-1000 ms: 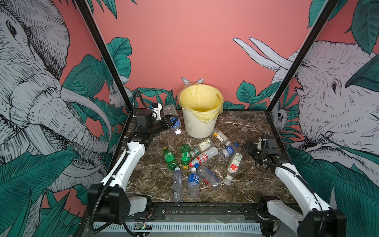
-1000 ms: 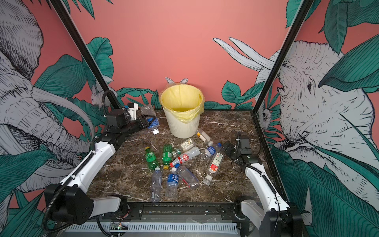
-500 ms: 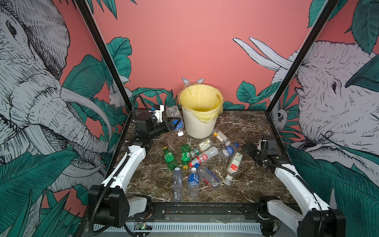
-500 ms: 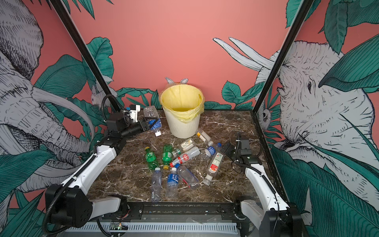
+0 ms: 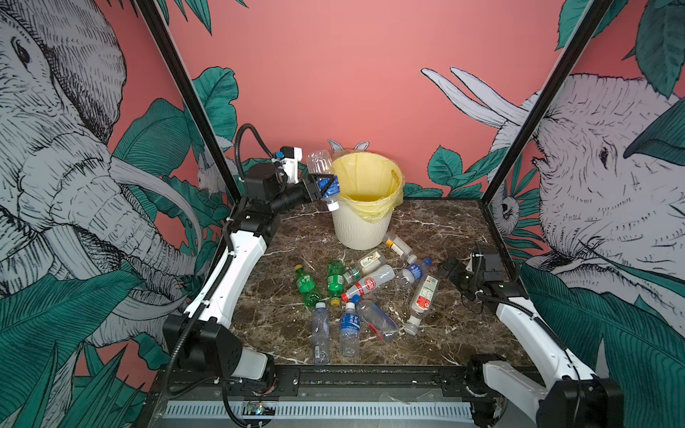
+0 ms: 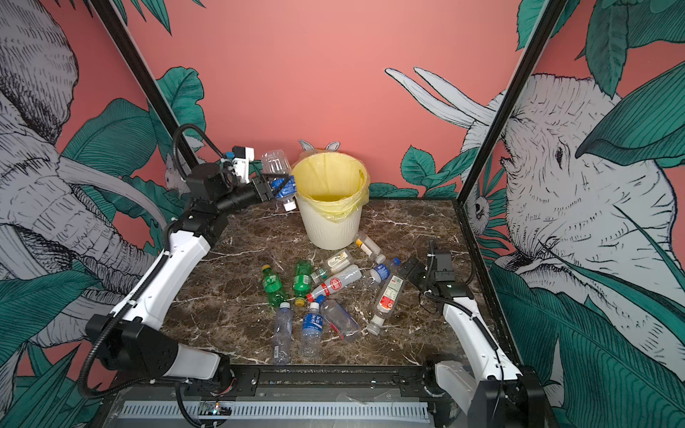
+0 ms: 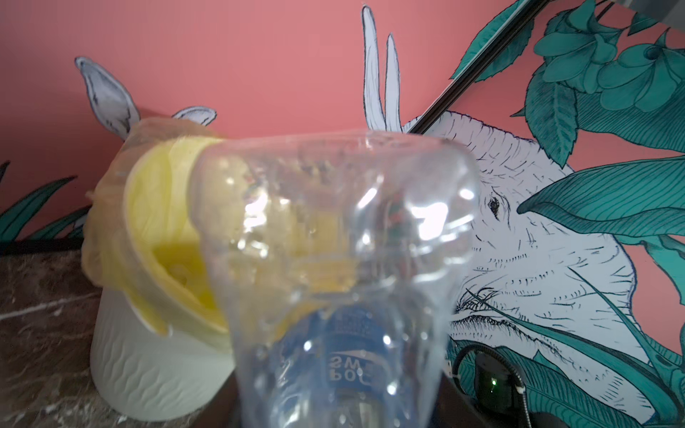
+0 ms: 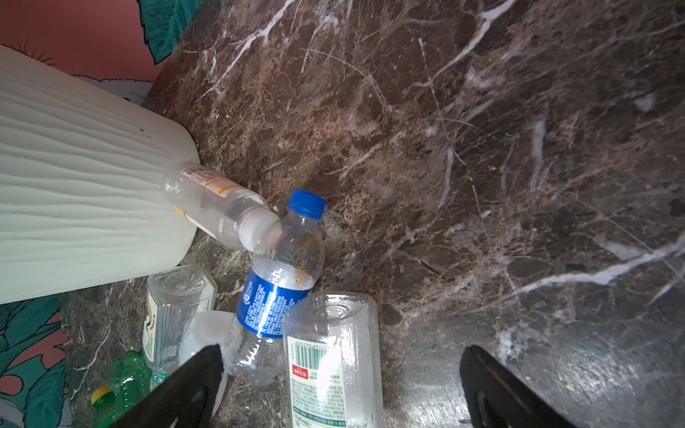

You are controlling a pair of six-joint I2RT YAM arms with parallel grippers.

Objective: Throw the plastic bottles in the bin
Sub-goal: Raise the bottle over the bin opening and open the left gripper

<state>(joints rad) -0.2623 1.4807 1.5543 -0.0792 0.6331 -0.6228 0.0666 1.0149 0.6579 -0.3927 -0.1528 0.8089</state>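
Observation:
My left gripper (image 5: 321, 185) (image 6: 276, 187) is shut on a clear bottle with a blue label (image 5: 321, 174) (image 6: 277, 169) (image 7: 333, 241), cap end down, held high beside the left rim of the bin (image 5: 365, 226) (image 6: 330, 231) (image 7: 148, 355). The bin is cream-white and ribbed, with a yellow bag over its rim. Several plastic bottles (image 5: 369, 283) (image 6: 335, 284) lie in a pile on the marble table in front of it, two of them green (image 5: 306, 286). My right gripper (image 5: 450, 272) (image 6: 410, 270) (image 8: 341, 352) stands open low at the pile's right edge, over a white-labelled bottle (image 8: 330, 367).
A clear bottle with an orange-marked label (image 8: 215, 202) leans against the bin's base, touching a blue-capped one (image 8: 280, 270). Black frame posts and painted walls close in the table (image 5: 444, 229) on the left, right and back. The black front rail (image 5: 370, 378) runs along the near edge.
My left arm has lifted its bottle and carried it right, from beside the bin's wall up to the rim. The right arm has not moved.

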